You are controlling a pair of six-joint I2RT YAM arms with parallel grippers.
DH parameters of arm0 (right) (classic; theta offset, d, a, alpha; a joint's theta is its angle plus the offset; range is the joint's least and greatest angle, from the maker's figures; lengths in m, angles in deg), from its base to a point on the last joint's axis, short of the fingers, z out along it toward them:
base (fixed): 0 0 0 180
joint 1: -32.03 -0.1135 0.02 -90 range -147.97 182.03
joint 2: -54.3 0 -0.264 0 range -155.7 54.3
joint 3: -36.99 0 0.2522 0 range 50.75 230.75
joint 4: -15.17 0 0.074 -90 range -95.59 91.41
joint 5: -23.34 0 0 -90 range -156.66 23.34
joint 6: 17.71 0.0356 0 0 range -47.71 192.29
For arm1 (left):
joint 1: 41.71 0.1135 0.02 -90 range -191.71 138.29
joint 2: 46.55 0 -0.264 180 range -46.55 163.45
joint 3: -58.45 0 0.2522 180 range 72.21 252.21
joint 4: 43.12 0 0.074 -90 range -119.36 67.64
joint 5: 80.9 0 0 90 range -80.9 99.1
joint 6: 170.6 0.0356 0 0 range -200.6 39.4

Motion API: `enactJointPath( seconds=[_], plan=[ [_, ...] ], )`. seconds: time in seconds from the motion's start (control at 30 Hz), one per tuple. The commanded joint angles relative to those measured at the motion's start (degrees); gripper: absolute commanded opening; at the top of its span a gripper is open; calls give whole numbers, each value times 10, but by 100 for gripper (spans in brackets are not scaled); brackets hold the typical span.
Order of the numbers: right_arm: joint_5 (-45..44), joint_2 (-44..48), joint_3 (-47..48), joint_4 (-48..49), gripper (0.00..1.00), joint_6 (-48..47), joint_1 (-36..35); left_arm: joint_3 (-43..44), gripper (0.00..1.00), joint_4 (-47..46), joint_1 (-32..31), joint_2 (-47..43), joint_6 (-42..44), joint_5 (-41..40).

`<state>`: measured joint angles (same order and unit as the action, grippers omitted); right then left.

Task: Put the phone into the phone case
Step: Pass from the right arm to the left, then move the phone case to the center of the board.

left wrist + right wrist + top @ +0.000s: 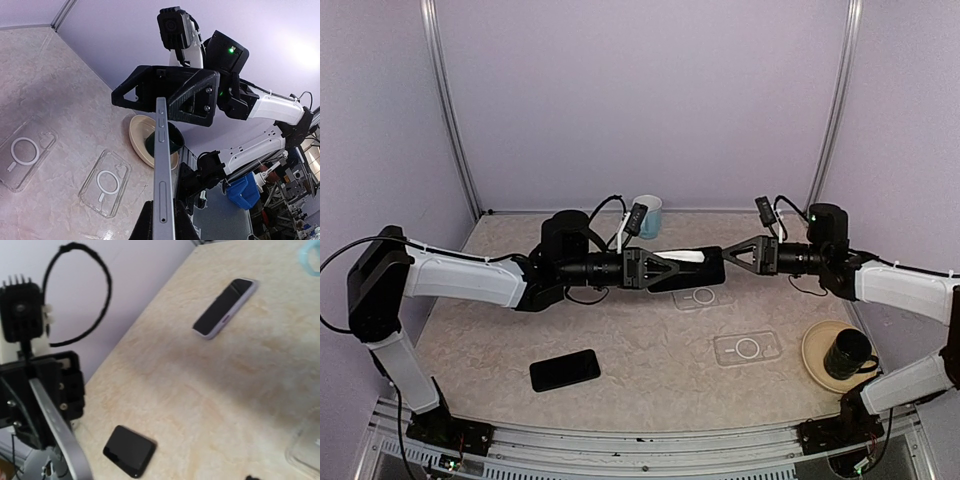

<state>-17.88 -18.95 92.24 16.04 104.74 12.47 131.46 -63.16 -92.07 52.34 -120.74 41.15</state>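
The left gripper (665,268) is clenched on the phone (705,272), holding it edge-on in the air above the middle of the table (650,340). The right gripper (730,253) meets the phone's far end with its jaws parted on either side and no grip on it.

This looks like a mid-air regrasp, with the phone not yet brought to a case. Next the phone must be turned flat, back down, lowered over a case and pressed in so its corners seat.

One case (703,297) lies almost directly below the phone. A second case (747,347) lies nearer the arms. Both lie flat with open table around them.

A plate (817,350) with a mug (847,352) crowds the right side. A spare phone (565,370) lies well apart at left.
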Motion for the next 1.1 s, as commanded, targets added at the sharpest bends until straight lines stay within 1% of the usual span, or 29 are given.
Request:
enactJointPath(
  seconds=[0.0,0.27,0.3,0.33,0.37,0.8,0.97,1.07],
  plan=[
    [-19,12,15,-38,72,-14,17,-6,0,-14,8,-33,16,-11],
    [-38,11,22,-73,75,-24,39,-2,0,13,16,-41,20,-27],
    [-45,11,24,-82,88,-27,42,-2,0,15,17,-41,21,-30],
    [-50,11,25,-88,93,-29,44,-2,0,18,17,-41,21,-32],
    [-53,11,25,-92,94,-31,47,-3,0,21,19,-41,21,-33],
    [-71,6,24,-111,95,-36,71,-8,0,57,29,-41,18,-75],
    [-135,2,29,-142,93,-55,79,2,0,96,34,-29,7,-105],
    [-167,-21,43,-172,91,-77,80,4,0,115,39,-19,-3,-120]
  ],
)
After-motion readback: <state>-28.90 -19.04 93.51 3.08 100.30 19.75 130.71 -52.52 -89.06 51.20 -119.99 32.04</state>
